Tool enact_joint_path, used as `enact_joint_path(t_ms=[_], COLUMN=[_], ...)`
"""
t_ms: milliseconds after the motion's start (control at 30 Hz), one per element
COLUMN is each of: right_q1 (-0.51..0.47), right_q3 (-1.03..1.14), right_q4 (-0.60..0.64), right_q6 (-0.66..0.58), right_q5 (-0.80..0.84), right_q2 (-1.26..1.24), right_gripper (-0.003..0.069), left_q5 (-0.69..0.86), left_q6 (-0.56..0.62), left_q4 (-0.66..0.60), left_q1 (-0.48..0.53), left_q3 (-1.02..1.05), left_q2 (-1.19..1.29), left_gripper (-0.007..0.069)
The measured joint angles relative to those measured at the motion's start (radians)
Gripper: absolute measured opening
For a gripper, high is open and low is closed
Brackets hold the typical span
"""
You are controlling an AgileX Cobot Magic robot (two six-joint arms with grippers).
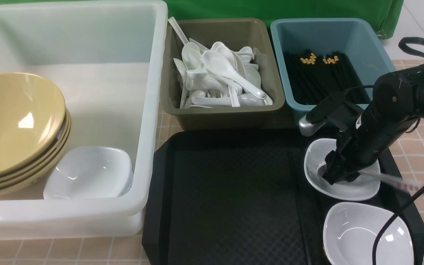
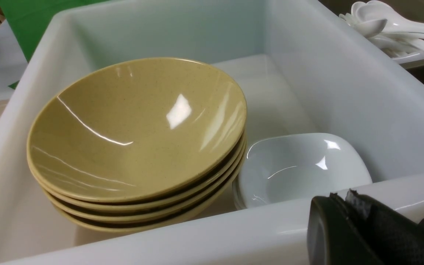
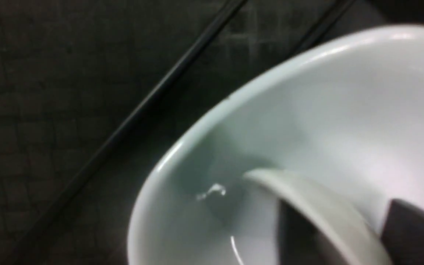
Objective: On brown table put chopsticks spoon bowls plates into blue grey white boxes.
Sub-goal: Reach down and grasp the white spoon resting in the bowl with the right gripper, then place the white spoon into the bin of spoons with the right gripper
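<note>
White ceramic spoon with red-marked handle: lies in the small glossy white rounded-square dish, bowl end at my right jaws, handle reaching past them over the rim.
My right gripper: dips into that dish, jaws on either side of the spoon; whether they pinch it yet, I cannot tell.
Second small white dish: nearer the camera than my right jaws, on the black textured tray.
Olive-grey plastic bin: beyond my right jaws and to their left, heaped with white spoons, likely this one's destination.
My left gripper: closed on nothing, beside the large translucent white bin; the spoon is probably the right arm's job, being within its reach.
Hard to see: the handle blurs, a black cable crosses its red tip, and my right wrist view smears the fingers.
</note>
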Motion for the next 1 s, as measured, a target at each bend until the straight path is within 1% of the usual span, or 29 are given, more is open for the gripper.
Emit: enact_joint_path(t_ms=[67, 100, 233, 333, 400, 500, 600, 633, 700, 733, 800, 867, 1000], right_q1=[0.000, 0.000, 0.000, 0.000, 0.000, 0.000, 0.004, 0.004, 0.022, 0.038, 0.069, 0.095, 0.127], right_q3=[0.000, 0.000, 0.002, -0.012, -0.040, -0.111, -0.206, -0.211, -0.249, -0.276, -0.332, -0.401, -0.543], right_q4=[0.000, 0.000, 0.003, 0.036, 0.097, 0.239, 0.506, 0.522, 0.643, 0.704, 0.758, 0.782, 0.797], right_q6=[0.005, 0.016, 0.047, 0.051, 0.050, 0.015, -0.124, -0.135, -0.236, -0.304, -0.386, -0.423, -0.466], right_q5=[0.022, 0.032, 0.073, 0.095, 0.097, 0.049, -0.129, -0.143, -0.282, -0.381, -0.527, -0.630, -0.705], right_q2=[-0.006, -0.011, -0.042, -0.099, -0.144, -0.207, -0.234, -0.234, -0.217, -0.190, -0.126, -0.049, 0.136], right_gripper=[0.0185, 0.0174, 0.0179, 0.0179, 0.0179, 0.0179, 0.0179, 0.0179, 0.0179, 0.0179, 0.0179, 0.0179, 0.0179], left_q5=[0.000, 0.001, 0.002, 0.002, 0.001, -0.021, -0.044, -0.044, -0.046, -0.048, -0.050, -0.052, -0.052], left_q6=[0.000, 0.000, 0.001, 0.001, 0.001, 0.001, 0.001, 0.001, 0.001, 0.001, 0.001, 0.001, 0.001], left_q4=[0.000, 0.000, 0.000, 0.000, 0.000, 0.000, 0.000, 0.000, 0.000, 0.001, 0.001, 0.001, 0.001], left_q1=[0.000, 0.000, 0.000, 0.000, 0.000, 0.000, 0.000, 0.000, 0.000, 0.000, 0.000, 0.000, 0.000], left_q3=[0.000, 0.000, 0.000, 0.000, 0.002, 0.024, 0.040, 0.040, 0.040, 0.040, 0.040, 0.040, 0.040], left_q2=[0.000, 0.000, 0.000, 0.000, 0.000, 0.000, 0.000, 0.000, 0.000, 0.000, 0.000, 0.000, 0.000], left_gripper=[0.0001, 0.0001, 0.0001, 0.0001, 0.0001, 0.0001, 0.0001, 0.0001, 0.0001, 0.0001, 0.0001, 0.0001, 0.0001])
